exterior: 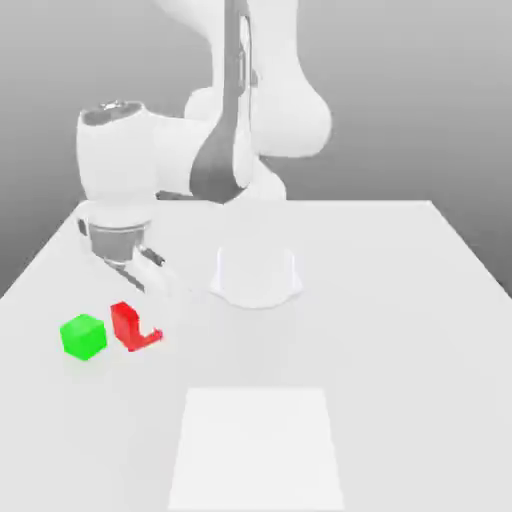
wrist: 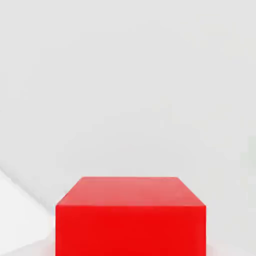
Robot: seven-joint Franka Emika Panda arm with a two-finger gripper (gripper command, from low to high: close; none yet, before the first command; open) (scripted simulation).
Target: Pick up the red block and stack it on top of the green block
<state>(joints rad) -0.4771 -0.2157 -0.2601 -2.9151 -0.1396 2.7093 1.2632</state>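
Note:
The red block [exterior: 123,323] [wrist: 130,215] is down at table level near the exterior view's left side. Part of it is hidden behind a white finger. My gripper [exterior: 140,318] reaches down over it from the tilted hand and is shut on the red block. In the hand view the block sits very close, with its top face and one side face showing. The green block [exterior: 83,336] rests on the table just to the exterior view's left of the red one, with a small gap between them.
The white table [exterior: 400,330] spreads out to the exterior view's right. A lighter rectangular patch [exterior: 258,445] lies on it toward the front. The arm's round base [exterior: 255,275] stands behind the blocks, in the middle.

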